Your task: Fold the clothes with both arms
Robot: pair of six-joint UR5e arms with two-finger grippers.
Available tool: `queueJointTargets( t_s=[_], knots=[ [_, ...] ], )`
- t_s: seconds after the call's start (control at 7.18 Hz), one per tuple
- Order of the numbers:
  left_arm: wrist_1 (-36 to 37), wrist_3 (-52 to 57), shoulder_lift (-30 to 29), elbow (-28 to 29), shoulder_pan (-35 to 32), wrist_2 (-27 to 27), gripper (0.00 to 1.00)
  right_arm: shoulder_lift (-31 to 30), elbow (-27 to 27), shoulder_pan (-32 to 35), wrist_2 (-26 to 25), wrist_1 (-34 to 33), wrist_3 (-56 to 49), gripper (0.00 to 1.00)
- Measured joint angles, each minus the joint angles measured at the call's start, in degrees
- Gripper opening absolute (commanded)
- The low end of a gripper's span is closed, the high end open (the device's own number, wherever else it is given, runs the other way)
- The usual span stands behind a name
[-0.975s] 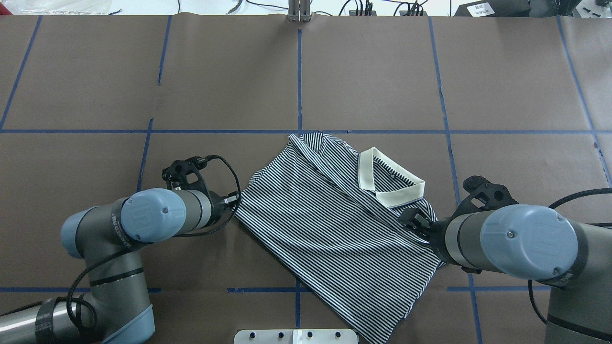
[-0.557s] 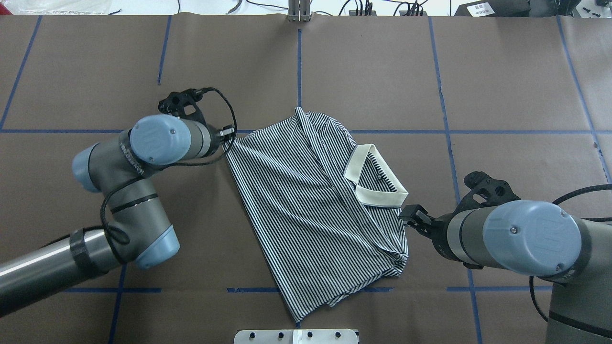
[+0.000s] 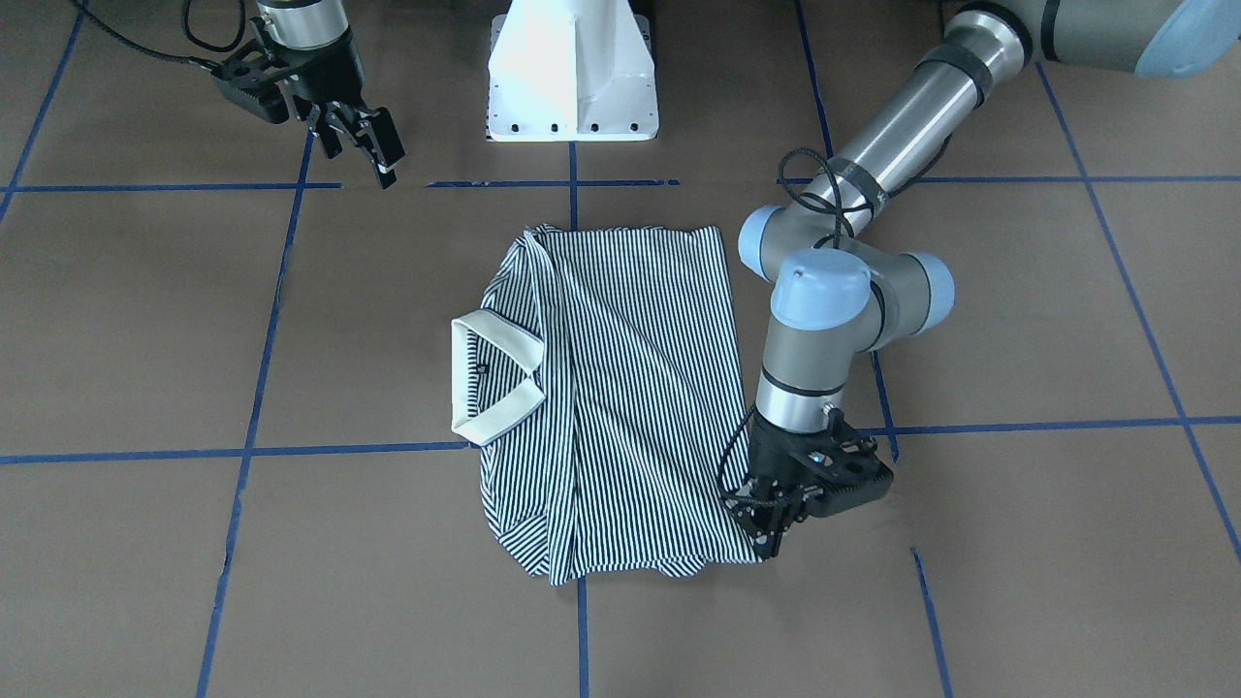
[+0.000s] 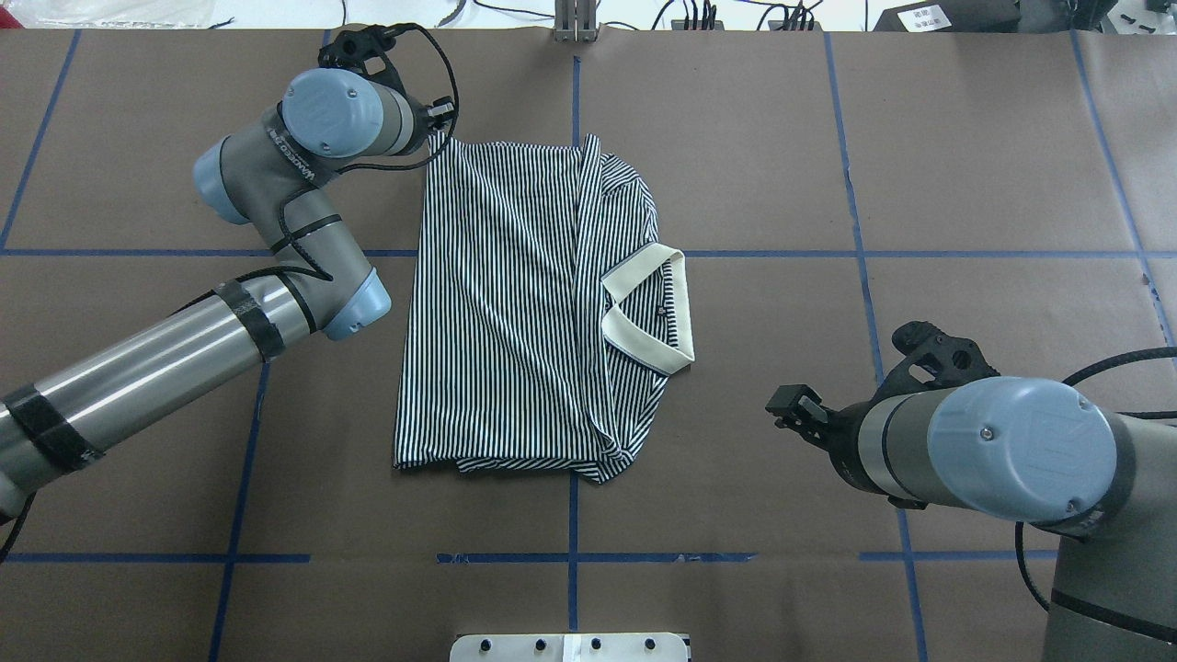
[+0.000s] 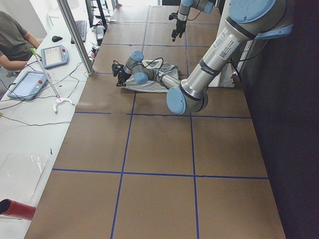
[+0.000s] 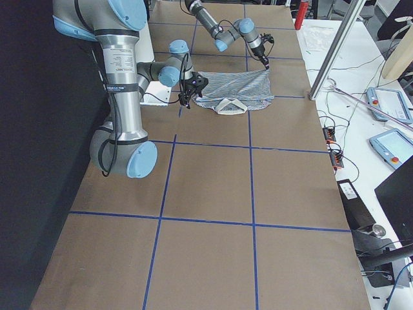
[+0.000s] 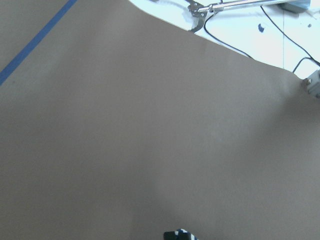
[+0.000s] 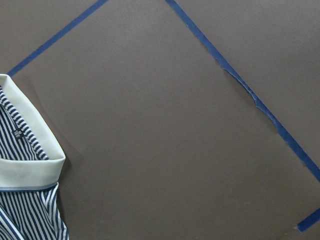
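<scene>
Logging the brown table (image 4: pixel 965 165): straight out from the white pedestal base (image 3: pixel 572 78), the striped polo shirt (image 4: pixel 497 303) lies flat, folded lengthwise. We see the left arm (image 4: pixel 138 368) reaching out, with the left gripper (image 3: pixel 768 535) clenched on the shirt corner farthest from the base. The right gripper (image 3: pixel 361 160), near the base, hangs with jaws apart, holding nothing. The cream collar (image 4: pixel 682 313) lies on that gripper's side.

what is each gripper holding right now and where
The left gripper pinches the polo shirt by one corner, on the side away from its collar. The right gripper holds nothing.
</scene>
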Motion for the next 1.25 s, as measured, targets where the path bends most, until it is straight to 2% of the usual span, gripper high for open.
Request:
queueJointTargets(
  t_s=[0.14, 0.42, 0.56, 0.84, 0.97, 1.11, 1.25],
  knots=[
    [-2.3, 1.0, 2.7, -2.0, -0.5, -0.3, 0.59, 1.8, -1.3, 0.0, -1.1, 0.1, 0.0, 1.0],
    [-3.8, 1.0, 15.4, -18.0, 0.0, -5.5, 0.59, 10.6, -9.1, 0.3, -3.2, 0.1, -1.8, 1.0],
    [-4.0, 0.1, 19.2, -22.6, 0.2, -8.5, 0.59, 15.6, -14.2, 0.3, -3.3, 0.0, -5.7, 1.0],
    [-4.0, -1.0, 21.5, -25.4, 0.2, -10.4, 0.59, 22.3, -22.0, -0.1, -2.4, -0.1, -17.2, 1.0],
    [-4.1, -1.3, 21.8, -25.6, 0.3, -10.6, 0.59, 24.1, -24.3, -0.5, -1.0, -0.1, -22.6, 0.97],
    [-4.2, -2.1, 22.0, -25.7, 0.4, -10.7, 0.59, 25.2, -25.7, -1.1, -0.1, -0.1, -27.9, 0.79],
    [-4.2, -3.1, 22.1, -25.7, 0.4, -10.7, 0.59, 26.4, -27.2, -1.7, 0.2, -0.1, -33.6, 0.7]
  ],
)
